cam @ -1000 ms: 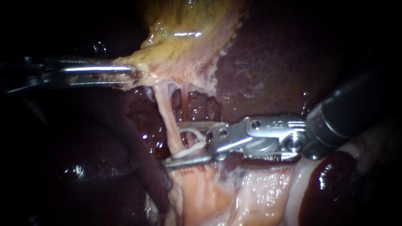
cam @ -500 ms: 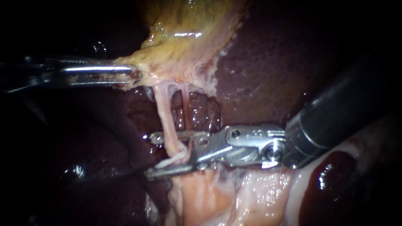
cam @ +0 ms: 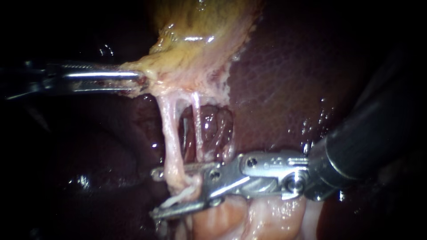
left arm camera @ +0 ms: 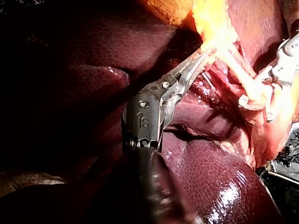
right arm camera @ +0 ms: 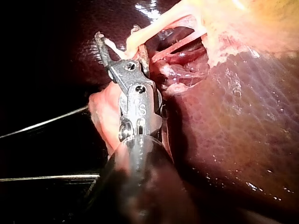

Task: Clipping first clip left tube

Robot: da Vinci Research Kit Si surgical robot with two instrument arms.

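My left instrument (cam: pixel 138 80) reaches in from the left, its jaws shut on the lower edge of the yellowish gallbladder (cam: pixel 200 40); the left wrist view shows the same hold (left arm camera: pixel 202 58). Two pale tubes hang from the gallbladder: the thicker left tube (cam: pixel 170 138) and the thin right tube (cam: pixel 197 129). My right instrument (cam: pixel 155 193) comes in from the right, its jaws open on either side of the left tube low down. A white clip (cam: pixel 179 199) sits between the jaws against the tube. The right wrist view shows these jaws (right arm camera: pixel 117 41) at the tube (right arm camera: pixel 156 25).
Dark red liver (cam: pixel 289 66) lies behind and to the right of the tubes. Pale pink tissue (cam: pixel 267 218) sits under my right instrument's shaft. In the left wrist view my right instrument (left arm camera: pixel 280 70) shows beyond the tubes.
My right instrument has slid left and downward, and its open jaws went from beside the left tube to astride it. Both tubes look longer and tauter. My left instrument has held still.
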